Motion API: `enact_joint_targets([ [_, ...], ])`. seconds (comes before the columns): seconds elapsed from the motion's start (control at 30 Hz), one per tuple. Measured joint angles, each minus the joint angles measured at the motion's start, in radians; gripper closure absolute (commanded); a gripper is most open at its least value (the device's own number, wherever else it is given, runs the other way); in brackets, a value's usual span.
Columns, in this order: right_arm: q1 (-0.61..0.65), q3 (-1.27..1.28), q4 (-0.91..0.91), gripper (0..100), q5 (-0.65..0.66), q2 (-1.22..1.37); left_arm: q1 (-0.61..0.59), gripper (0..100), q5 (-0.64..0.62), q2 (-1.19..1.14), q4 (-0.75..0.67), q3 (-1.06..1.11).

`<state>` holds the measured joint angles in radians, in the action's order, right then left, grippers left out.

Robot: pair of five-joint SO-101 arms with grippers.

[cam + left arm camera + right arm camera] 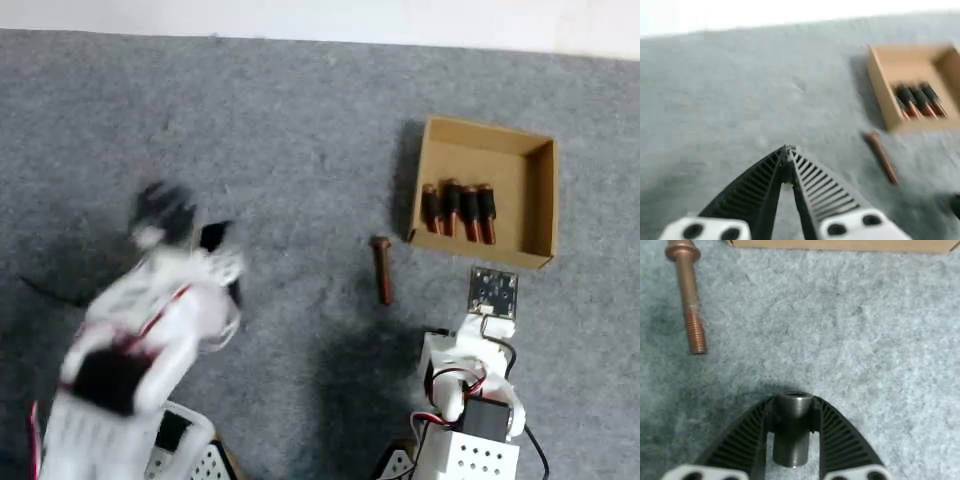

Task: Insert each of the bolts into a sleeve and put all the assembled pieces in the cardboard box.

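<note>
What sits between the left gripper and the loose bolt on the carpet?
Nothing visible. Bare carpet lies between the left gripper and the bolt. The cardboard box sits beyond the bolt, and the right gripper, holding a sleeve, is off to the side.

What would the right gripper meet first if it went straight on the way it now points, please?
Probably the bare carpet, short of the cardboard box; the bolt lies off to one side.

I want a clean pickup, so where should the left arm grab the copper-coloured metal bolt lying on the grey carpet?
Probably the smooth shank near the flanged head of the copper-coloured metal bolt, from straight above, jaws straddling it. It lies flat with open grey carpet either side, and that leaves the threaded end free.
</note>
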<state>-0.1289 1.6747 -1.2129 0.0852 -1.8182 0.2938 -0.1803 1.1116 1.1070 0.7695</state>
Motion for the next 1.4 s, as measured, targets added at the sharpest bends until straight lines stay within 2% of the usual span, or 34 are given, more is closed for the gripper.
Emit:
enact_joint_targets([
  [0.17,0.000,0.000,0.000,99.3,0.000,0.000,0.153,99,-0.048,-0.463,0.000,-0.252],
  [0.37,0.000,0.000,0.000,99.3,0.000,0.000,0.279,99,-0.063,-0.864,-0.002,-0.502],
  [0.53,0.000,0.000,0.000,99.3,0.000,0.000,0.316,99,-0.083,-1.111,-0.089,-0.589],
  [0.67,-0.018,0.000,0.000,99.3,0.000,0.000,0.319,99,-0.201,-1.278,-0.164,-0.592],
  [0.9,-0.216,0.000,0.074,99.3,0.000,0.000,0.374,99,-0.270,-1.344,-0.176,-0.592],
  [1.17,-0.236,0.000,0.077,99.3,0.000,0.000,0.373,99,-0.273,-1.344,-0.212,-0.594],
  [1.4,-0.236,0.000,0.077,99.3,0.000,0.000,0.445,99,-0.273,-1.364,-0.216,-0.594],
])
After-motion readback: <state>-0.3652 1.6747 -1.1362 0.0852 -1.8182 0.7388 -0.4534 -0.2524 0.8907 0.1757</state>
